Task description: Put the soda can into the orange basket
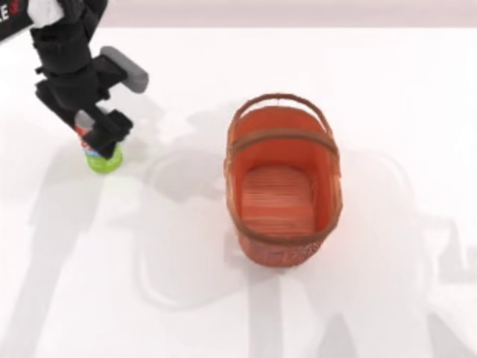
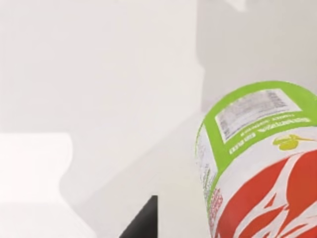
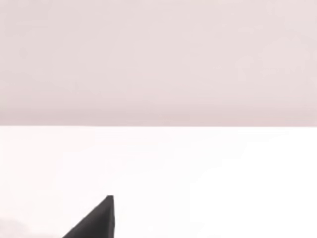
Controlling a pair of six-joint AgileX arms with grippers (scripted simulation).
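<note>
The left tool [image 1: 95,134] is open beside the soda can [image 1: 103,154] at the bench's [image 1: 387,89] far left, well apart from the orange basket [image 1: 283,138]. The can's lime-green base shows below the fingers. Right tool state: cannot tell.

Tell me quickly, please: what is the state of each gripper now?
Left gripper: open beside the soda can, at the table's left.
Right gripper: only a dark finger tip shows; cannot be told.
</note>
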